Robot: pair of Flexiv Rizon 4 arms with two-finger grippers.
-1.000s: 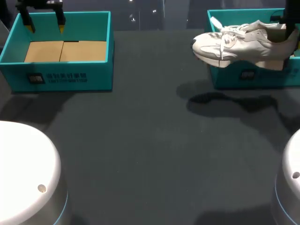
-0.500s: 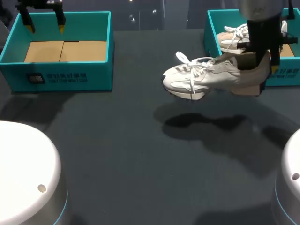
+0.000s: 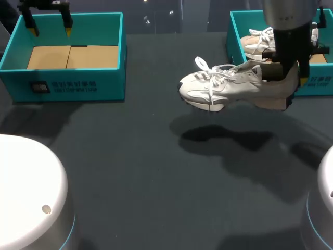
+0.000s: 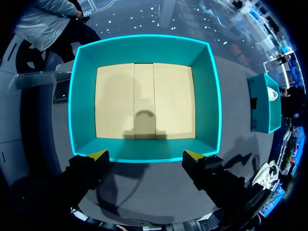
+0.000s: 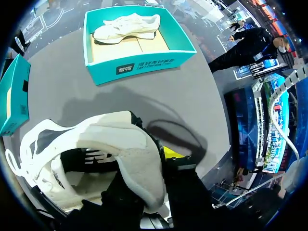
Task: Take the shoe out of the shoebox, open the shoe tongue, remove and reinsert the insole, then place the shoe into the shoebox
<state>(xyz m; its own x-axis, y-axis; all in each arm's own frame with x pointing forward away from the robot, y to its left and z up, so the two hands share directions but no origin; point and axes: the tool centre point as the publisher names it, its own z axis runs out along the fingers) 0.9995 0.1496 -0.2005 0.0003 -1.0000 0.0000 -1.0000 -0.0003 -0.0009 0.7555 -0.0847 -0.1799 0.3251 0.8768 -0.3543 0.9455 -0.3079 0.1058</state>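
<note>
A white shoe hangs in the air above the table, toe pointing left, laces loose. My right gripper is shut on its heel collar; in the right wrist view the white shoe fills the space at the gripper, one yellow fingertip showing beside the heel. Behind it stands the right teal shoebox with a second white shoe inside, also seen as the shoebox ahead of the gripper. My left gripper hovers open over the far rim of the left teal shoebox, its fingers apart.
The left shoebox holds only a brown cardboard liner. The dark table stretches between and in front of the two boxes. Two white robot bases sit at the near corners.
My right arm carried the shoe out from over the right shoebox, leftward and toward the table's middle. The left arm stayed still.
</note>
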